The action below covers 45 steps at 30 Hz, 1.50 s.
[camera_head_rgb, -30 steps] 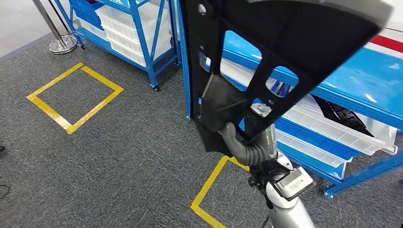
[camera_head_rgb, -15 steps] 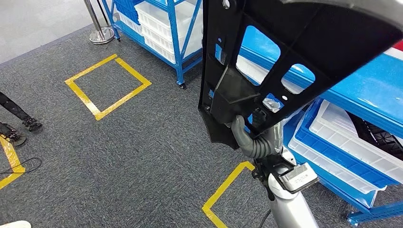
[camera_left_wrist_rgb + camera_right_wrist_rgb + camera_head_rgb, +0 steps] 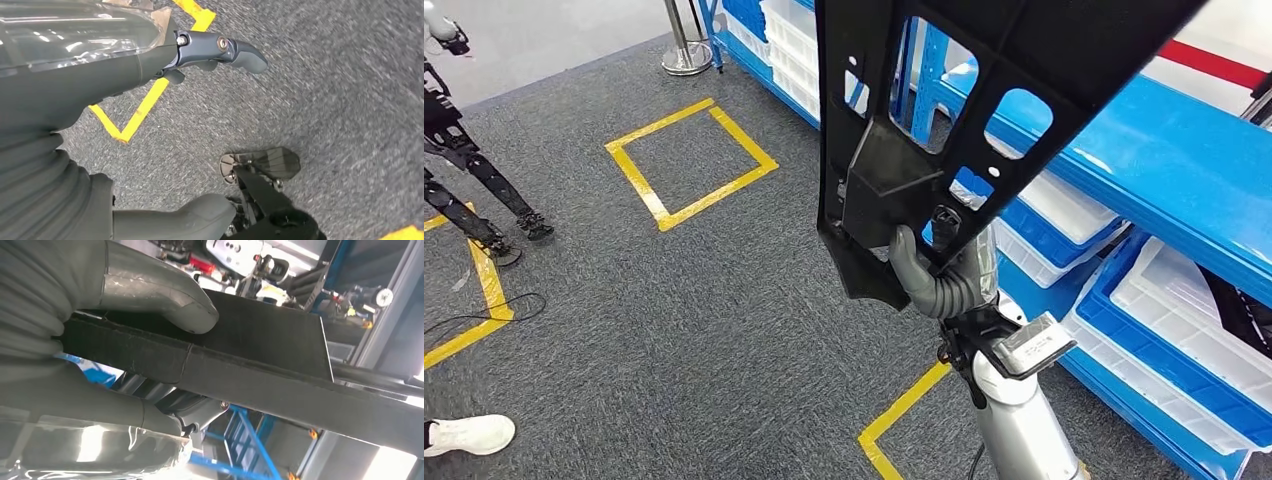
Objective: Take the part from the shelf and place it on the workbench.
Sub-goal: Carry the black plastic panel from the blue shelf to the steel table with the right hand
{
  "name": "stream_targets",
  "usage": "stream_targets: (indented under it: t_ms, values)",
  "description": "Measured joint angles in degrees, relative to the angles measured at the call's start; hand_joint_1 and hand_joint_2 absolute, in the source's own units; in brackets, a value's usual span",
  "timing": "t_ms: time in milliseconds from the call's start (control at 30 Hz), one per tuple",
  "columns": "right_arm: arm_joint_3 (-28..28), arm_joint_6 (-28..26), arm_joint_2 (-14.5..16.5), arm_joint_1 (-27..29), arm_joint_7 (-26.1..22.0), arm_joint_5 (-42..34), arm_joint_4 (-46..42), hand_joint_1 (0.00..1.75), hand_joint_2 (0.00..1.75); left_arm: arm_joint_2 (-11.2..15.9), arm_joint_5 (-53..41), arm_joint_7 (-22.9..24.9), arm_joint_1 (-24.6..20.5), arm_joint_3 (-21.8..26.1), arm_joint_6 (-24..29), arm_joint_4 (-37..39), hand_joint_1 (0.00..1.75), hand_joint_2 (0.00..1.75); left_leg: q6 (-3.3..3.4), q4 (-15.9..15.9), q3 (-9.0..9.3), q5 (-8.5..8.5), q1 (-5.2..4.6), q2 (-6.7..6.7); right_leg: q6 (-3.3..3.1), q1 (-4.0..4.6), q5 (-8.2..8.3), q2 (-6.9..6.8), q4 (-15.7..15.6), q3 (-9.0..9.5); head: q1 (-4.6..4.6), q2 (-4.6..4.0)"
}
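Note:
A large black plastic part (image 3: 984, 90) with cut-out windows rises in front of the head camera, held near its lower end by my right hand (image 3: 939, 280). Close up in the right wrist view, the thumb (image 3: 165, 295) presses on the part (image 3: 260, 365) and the fingers wrap beneath it. My left hand (image 3: 150, 100) hangs over the grey carpet with its fingers apart and nothing in it.
Blue shelving (image 3: 1164, 160) with white bins (image 3: 1184, 310) runs along the right. Yellow tape squares (image 3: 689, 165) mark the grey carpet. At the left edge stand black legs of another robot (image 3: 469, 180); a person's white shoe (image 3: 469, 435) is at the lower left.
The whole view has swung, so the shelving and tape squares have slid right across the picture. The right hand keeps its hold on the black part throughout.

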Motion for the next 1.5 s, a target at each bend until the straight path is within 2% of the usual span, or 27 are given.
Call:
stream_targets:
  t_ms: [33,100,167,233,267,333,400,467,533,567,633,700,767,800,833,900,967,1000,1067,1133,1233,1267,1300,1333,1400,1433,1500]
  values:
    - [0.03,0.10,0.07,-0.02,0.04,-0.01,0.04,1.75,1.75,-0.01,0.05,-0.08,0.03,0.16,0.05,0.01,0.00,1.75,0.35,-0.28,0.09,0.18,0.07,-0.57,0.25,0.09,-0.14,-0.25,-0.01,0.02,0.03,0.00]
    - [0.09,0.18,0.14,-0.05,0.08,-0.04,0.05,1.75,1.75,-0.05,0.07,-0.19,0.07,0.35,0.09,0.01,0.00,1.75,1.15,-1.04,0.51,0.69,0.30,-1.63,0.53,0.04,-1.26,1.33,1.70,-0.55,0.09,0.00]
    - [0.14,0.18,0.05,-0.02,0.08,-0.08,0.10,1.75,1.75,-0.09,0.07,-0.26,0.00,0.47,0.10,0.01,0.00,1.75,1.62,-1.43,0.78,1.01,0.46,-2.77,0.21,-0.20,-3.97,4.05,7.78,-3.33,0.31,0.00]
    - [0.17,0.17,-0.14,0.12,0.08,-0.09,0.30,1.75,1.75,-0.08,0.07,-0.28,-0.04,0.56,0.11,0.00,0.00,1.75,1.70,-1.41,0.74,1.03,0.46,-4.10,0.05,-0.29,-6.43,5.00,15.03,-7.14,0.47,-0.01]
    - [0.19,0.17,-0.24,0.20,0.09,-0.09,0.42,1.75,1.75,-0.08,0.07,-0.29,-0.02,0.59,0.11,0.00,0.00,1.75,1.69,-1.39,0.74,1.02,0.46,-4.87,0.35,-0.30,-6.59,5.09,16.60,-8.18,0.47,-0.01]
    - [0.22,0.19,-0.36,0.29,0.09,-0.13,0.55,1.75,1.75,-0.11,0.07,-0.31,0.03,0.62,0.08,0.01,0.00,1.75,1.61,-1.28,0.84,0.99,0.48,-6.46,1.48,-0.53,-4.13,5.43,12.88,-6.94,0.48,-0.01]
    - [0.34,0.27,-0.38,0.32,0.12,-0.21,0.55,1.75,1.75,-0.17,0.03,-0.41,0.05,0.62,-0.01,0.02,0.00,1.75,1.26,-0.87,0.74,0.80,0.39,-7.91,2.28,-1.03,-0.66,7.05,5.00,-3.54,0.47,-0.01]
    - [0.52,0.42,-0.38,0.51,0.24,-0.33,0.52,1.75,1.75,-0.20,-0.05,-0.58,0.11,0.62,-0.13,0.02,0.00,1.75,0.68,-0.47,0.37,0.62,0.31,-8.94,1.84,-1.22,0.86,8.09,1.15,-1.85,0.41,-0.01]
    - [0.70,0.55,-0.38,0.70,0.34,-0.41,0.51,1.75,1.75,-0.15,-0.15,-0.80,0.30,0.62,-0.20,0.01,0.00,1.75,0.02,-0.45,0.04,0.66,0.53,-9.67,0.90,-1.08,1.10,7.43,0.83,-1.69,0.39,-0.01]
    - [0.80,0.63,-0.35,0.73,0.36,-0.43,0.51,1.75,1.75,-0.13,-0.18,-0.93,0.41,0.62,-0.19,0.02,0.00,1.75,-0.29,-0.20,-0.13,0.49,0.65,-9.18,0.52,-1.09,1.23,7.02,0.71,-1.61,0.39,-0.01]
    - [0.98,0.85,-0.31,0.75,0.36,-0.43,0.49,1.75,1.75,-0.12,-0.20,-1.25,0.47,0.62,-0.17,0.02,0.00,1.75,-0.89,2.79,-1.53,-1.39,0.75,-6.49,-0.32,-1.22,1.36,6.04,0.48,-1.40,0.12,-0.01]
    - [1.04,1.03,-0.35,0.88,0.36,-0.48,0.48,1.75,1.75,-0.16,-0.10,-1.59,0.39,0.62,-0.27,0.02,0.00,1.75,-1.37,9.75,-4.89,-4.91,0.90,-3.75,-0.92,-0.97,1.21,4.92,0.43,-1.29,-0.13,-0.01]
    - [1.09,1.10,-0.40,1.14,0.36,-0.63,0.50,1.75,1.75,-0.16,0.17,-2.19,0.38,0.62,-0.52,0.02,0.00,1.75,-1.64,15.33,-7.85,-6.72,1.09,-3.05,-1.20,-0.70,1.07,3.68,0.44,-1.25,-0.12,-0.01]
    - [1.18,1.13,-0.40,1.24,0.36,-0.70,0.51,1.75,1.75,-0.16,0.34,-2.54,0.41,0.63,-0.63,0.02,0.00,1.75,-1.63,15.29,-7.93,-6.14,1.11,-2.88,-1.28,-0.63,0.99,3.09,0.44,-1.21,-0.14,-0.01]
    - [1.32,1.15,-0.40,1.30,0.35,-0.75,0.51,1.75,1.75,-0.16,0.55,-2.88,0.43,0.67,-0.67,0.02,0.00,1.75,-1.51,13.07,-6.84,-4.67,1.09,-2.57,-1.31,-0.56,0.90,2.54,0.45,-1.14,-0.13,-0.01]
    - [1.70,1.19,-0.38,1.31,0.33,-0.82,0.50,1.75,1.75,-0.13,0.97,-3.31,0.38,0.87,-0.66,0.02,0.00,1.75,-0.91,5.38,-2.70,-1.37,0.76,-0.79,-1.23,-0.33,0.65,1.63,0.45,-0.88,-0.12,-0.01]
    - [2.02,1.21,-0.39,1.29,0.30,-0.94,0.49,1.75,1.75,-0.11,1.21,-3.68,0.30,1.20,-0.60,0.01,0.00,1.75,-0.22,0.67,-0.19,-0.09,0.23,0.48,-0.86,0.02,0.35,0.87,0.45,-0.71,-0.09,-0.01]
    - [2.15,1.22,-0.39,1.30,0.28,-1.03,0.49,1.75,1.75,-0.10,1.25,-3.85,0.27,1.38,-0.55,0.00,0.00,1.75,0.03,0.14,-0.04,-0.16,-0.04,0.41,-0.63,0.12,0.25,0.45,0.40,-0.65,-0.05,-0.01]
    - [2.35,1.25,-0.40,1.28,0.26,-1.29,0.49,1.75,1.75,-0.07,1.33,-4.10,0.32,1.74,-0.51,0.00,0.00,1.75,0.56,-0.42,0.11,0.20,-0.01,-0.83,-0.15,0.11,-0.01,-0.09,0.40,-0.59,-0.09,-0.01]
    - [2.46,1.13,-0.46,1.26,0.16,-1.51,0.50,1.75,1.75,-0.06,1.33,-4.19,0.33,1.92,-0.74,0.00,0.00,1.75,1.20,-1.32,0.68,0.75,0.31,-1.91,0.02,0.01,-1.43,1.64,2.71,-1.40,-0.04,-0.01]
    - [2.65,0.32,-0.90,1.85,-0.08,-1.57,0.50,1.75,1.75,-0.02,1.19,-4.16,0.20,1.99,-1.46,0.00,0.00,1.75,1.72,-1.69,0.98,1.05,0.53,-3.83,-0.42,-0.42,-5.87,4.81,13.61,-6.56,0.24,-0.01]
    - [2.74,0.01,-1.13,2.26,-0.13,-1.55,0.50,1.75,1.75,0.00,1.14,-4.09,0.19,2.00,-1.61,0.00,0.00,1.75,1.71,-1.68,0.99,1.04,0.54,-4.61,-0.25,-0.59,-6.59,5.06,16.38,-8.08,0.32,-0.01]
    - [2.82,-0.25,-1.34,2.64,-0.16,-1.54,0.49,1.75,1.75,0.01,1.10,-3.97,0.21,2.01,-1.75,0.00,0.00,1.75,1.69,-1.64,1.00,1.03,0.57,-5.42,0.21,-0.78,-6.35,5.16,17.00,-8.60,0.32,-0.01]
    - [2.96,-0.43,-1.54,2.91,-0.21,-1.57,0.49,1.75,1.75,0.01,1.08,-3.86,0.24,2.02,-1.81,0.00,0.00,1.75,1.60,-1.55,1.03,0.99,0.63,-6.21,0.87,-1.03,-5.16,5.30,15.16,-7.96,0.32,-0.01]
    - [3.31,-0.74,-1.84,3.04,-0.42,-1.85,0.50,1.75,1.75,0.04,1.09,-3.72,0.26,2.03,-1.78,0.00,0.00,1.75,1.17,-1.06,0.89,0.76,0.77,-7.70,2.27,-1.74,-1.67,6.81,7.38,-4.68,0.40,-0.01]
    - [3.53,-0.89,-1.95,2.98,-0.59,-2.11,0.51,1.75,1.75,0.07,1.11,-3.72,0.25,2.04,-1.62,0.00,0.00,1.75,0.79,-0.65,0.69,0.53,0.74,-8.33,2.48,-2.00,-0.33,7.66,4.10,-3.22,0.44,-0.01]
    - [3.95,-1.15,-2.13,2.85,-0.87,-2.74,0.54,1.75,1.75,0.14,1.17,-3.75,0.30,2.09,-1.13,0.00,0.00,1.75,0.01,-0.14,0.16,0.31,0.77,-9.28,1.95,-1.99,0.65,8.53,1.56,-2.07,0.39,-0.01]
